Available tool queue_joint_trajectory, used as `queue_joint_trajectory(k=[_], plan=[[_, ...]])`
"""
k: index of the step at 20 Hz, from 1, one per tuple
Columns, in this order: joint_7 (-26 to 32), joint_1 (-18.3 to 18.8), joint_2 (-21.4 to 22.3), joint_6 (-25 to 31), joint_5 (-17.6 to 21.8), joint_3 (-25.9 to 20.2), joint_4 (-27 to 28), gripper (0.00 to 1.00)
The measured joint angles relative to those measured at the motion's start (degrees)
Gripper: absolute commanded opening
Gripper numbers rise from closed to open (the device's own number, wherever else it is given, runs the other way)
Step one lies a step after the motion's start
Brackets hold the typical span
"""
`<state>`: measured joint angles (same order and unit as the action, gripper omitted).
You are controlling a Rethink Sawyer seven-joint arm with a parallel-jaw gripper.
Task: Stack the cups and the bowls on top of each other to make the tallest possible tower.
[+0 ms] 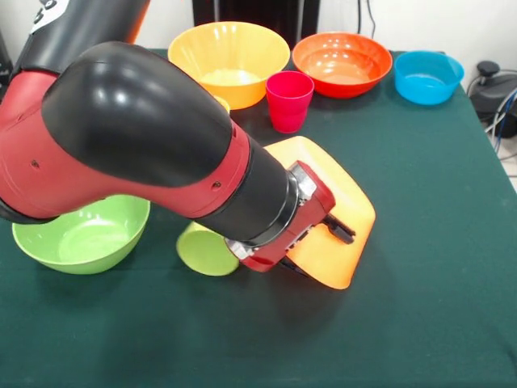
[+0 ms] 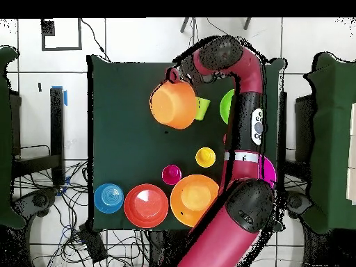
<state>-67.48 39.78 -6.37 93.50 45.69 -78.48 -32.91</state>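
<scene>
**Entry: large orange bowl held tilted at the gripper, lime cup beside it**

Gripper (image 1: 343,233): black-fingered, on the red and black arm, low over the middle of the green-clothed table (image 1: 436,323). It appears clenched on the rim of the large flared glossy orange plastic bowl (image 1: 335,218); one black finger lies across the bowl's outer wall in the front view.

Held bowl: off the level, tipped on edge, its mouth turned toward the wrist and its base outward. In the overhead view the bowl (image 2: 174,104) lies directly off the fingertips, toward the pedestal.

Adjacent item: small smooth lime green plastic cup (image 1: 206,249), lying on its side just beside the held bowl, partly hidden under the wrist. Whether they touch cannot be told.

Wider field: round lime green bowl (image 1: 81,234) near one side edge. Along the pedestal edge stand a second large flared orange bowl (image 1: 230,61), a magenta-red cup (image 1: 289,99), a round red-orange bowl (image 1: 342,63) and a small blue bowl (image 1: 428,77) at the corner. A yellow-orange cup (image 2: 205,157) shows in the overhead view.

Judgement: no tower stands yet; the bowl needs levelling before it can seat on anything.
</scene>
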Motion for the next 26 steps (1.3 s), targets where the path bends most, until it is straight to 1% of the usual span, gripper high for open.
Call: queue_joint_trajectory(k=[2, 15, 21, 24, 26], plan=[[0.00, -0.24, -0.02, 0.50, -0.20, 0.22, 0.27, 1.00], [0.01, -1.28, -1.73, 9.01, -0.40, 1.06, 3.10, 1.00], [0.01, -1.75, -4.24, 14.72, -0.39, 1.04, 5.48, 1.00], [0.01, -1.77, -5.61, 16.80, -0.69, 1.05, 5.94, 1.00], [0.01, -1.79, -6.02, 17.17, -0.86, 1.05, 5.98, 1.00]])
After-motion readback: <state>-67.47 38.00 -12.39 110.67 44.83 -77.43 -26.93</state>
